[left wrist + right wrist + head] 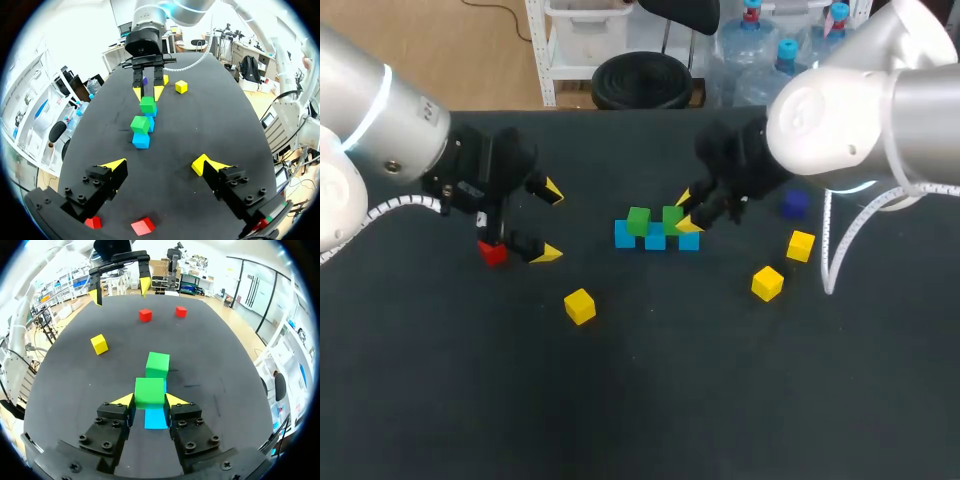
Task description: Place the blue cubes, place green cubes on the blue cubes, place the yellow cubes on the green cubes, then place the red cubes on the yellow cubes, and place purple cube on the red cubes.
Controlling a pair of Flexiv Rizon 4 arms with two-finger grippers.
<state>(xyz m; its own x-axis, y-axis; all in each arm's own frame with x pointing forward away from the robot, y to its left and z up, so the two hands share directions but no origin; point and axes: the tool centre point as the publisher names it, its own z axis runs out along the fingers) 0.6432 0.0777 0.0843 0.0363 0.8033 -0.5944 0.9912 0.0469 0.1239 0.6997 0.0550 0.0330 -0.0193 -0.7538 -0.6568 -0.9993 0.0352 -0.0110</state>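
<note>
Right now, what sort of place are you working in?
Probably a robotics lab bench: a black table, my left gripper and right gripper over it, and coloured blocks for stacking practice, such as a green cube on the blue cubes.

Left jaws stood wide apart over two red cubes (143, 226); ahead, right jaws clasped a green cube (147, 104) atop blue cubes (141, 140).

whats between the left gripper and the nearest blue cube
Nothing. In the left wrist view, only bare black tabletop lies between the open left gripper and the nearest small blue cube. The head view shows the same bare stretch.
</note>
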